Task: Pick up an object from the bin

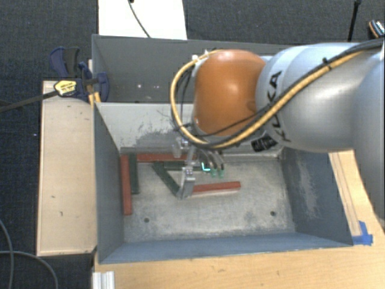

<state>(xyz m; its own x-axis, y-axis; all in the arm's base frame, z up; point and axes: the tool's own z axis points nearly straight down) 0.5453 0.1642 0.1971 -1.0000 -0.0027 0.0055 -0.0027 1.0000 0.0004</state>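
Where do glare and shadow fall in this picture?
Camera view: soft glare on the silver arm and the orange cover; the bin is darker on its right side, under the arm; the red bar at mid-floor lies in even light.

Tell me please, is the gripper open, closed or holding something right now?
Gripper: cannot be told; it is low in the bin, where a red bar meets a dark green bar.

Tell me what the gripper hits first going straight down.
Probably the left end of the right-hand red bar, where it meets the dark green diagonal bar under the gripper; height unclear.
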